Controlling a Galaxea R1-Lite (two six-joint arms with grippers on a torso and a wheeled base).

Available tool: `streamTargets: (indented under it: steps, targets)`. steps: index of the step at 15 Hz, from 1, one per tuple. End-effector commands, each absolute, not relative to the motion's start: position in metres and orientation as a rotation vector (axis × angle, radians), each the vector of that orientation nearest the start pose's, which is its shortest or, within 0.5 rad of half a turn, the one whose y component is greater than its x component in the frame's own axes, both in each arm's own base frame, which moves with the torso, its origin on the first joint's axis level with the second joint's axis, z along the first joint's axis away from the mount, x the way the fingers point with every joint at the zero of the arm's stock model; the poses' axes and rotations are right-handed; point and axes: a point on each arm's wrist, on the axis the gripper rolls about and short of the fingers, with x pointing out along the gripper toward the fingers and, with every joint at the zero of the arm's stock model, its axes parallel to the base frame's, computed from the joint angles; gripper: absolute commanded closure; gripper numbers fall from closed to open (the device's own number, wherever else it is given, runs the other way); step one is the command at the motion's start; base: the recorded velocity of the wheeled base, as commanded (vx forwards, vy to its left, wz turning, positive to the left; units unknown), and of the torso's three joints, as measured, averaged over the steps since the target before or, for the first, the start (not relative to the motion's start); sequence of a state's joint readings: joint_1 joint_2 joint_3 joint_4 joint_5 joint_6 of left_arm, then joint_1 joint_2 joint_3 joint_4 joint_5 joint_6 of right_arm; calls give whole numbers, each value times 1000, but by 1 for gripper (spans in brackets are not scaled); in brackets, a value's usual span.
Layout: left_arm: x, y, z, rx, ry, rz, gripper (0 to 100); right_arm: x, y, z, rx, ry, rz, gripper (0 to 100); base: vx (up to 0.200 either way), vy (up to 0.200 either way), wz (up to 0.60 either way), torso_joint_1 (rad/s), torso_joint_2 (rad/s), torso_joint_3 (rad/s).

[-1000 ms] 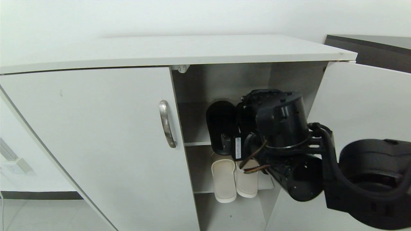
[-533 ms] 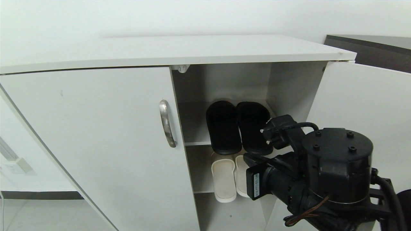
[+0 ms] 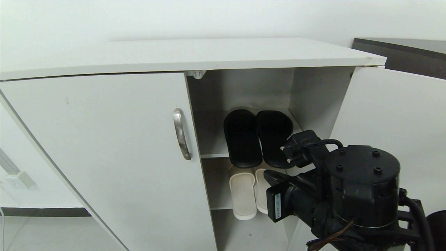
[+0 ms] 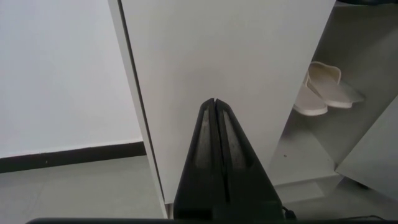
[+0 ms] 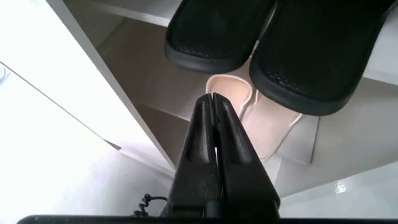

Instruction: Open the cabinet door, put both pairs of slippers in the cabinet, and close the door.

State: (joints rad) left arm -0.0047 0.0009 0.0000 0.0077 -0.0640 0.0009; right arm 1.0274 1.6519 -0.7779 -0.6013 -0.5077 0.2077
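Left door (image 3: 104, 157) shut. Black slippers (image 3: 244, 139) overhang upper shelf (image 3: 210, 134) front edge; shelf's left part free. White slippers (image 3: 243, 195) at lower shelf (image 3: 217, 197) front edge. Bottom compartment (image 3: 251, 230) free. Open door (image 3: 390, 122) bounds right side.

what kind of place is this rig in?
Likely a home-style entryway, or a lab mock-up of one: a white shoe cabinet against a plain white wall, black slippers and white slippers on its shelves.

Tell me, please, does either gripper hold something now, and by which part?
Nothing is held. The left gripper and the right gripper are both shut with nothing between the fingers; the black slippers lie free.
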Motion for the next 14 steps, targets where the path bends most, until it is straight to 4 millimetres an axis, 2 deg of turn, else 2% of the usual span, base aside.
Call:
streamTargets:
  steps: [1, 14]
  targets:
    - [-23, -1, 75, 1, 9, -69, 100, 161, 246, 179, -6, 268, 488, 100, -200, 0, 0, -2, 2, 2]
    - [-23, -1, 75, 0, 9, -69, 100, 165, 247, 172, -12, 286, 480, 100, -200, 0, 0, 0, 4, 3]
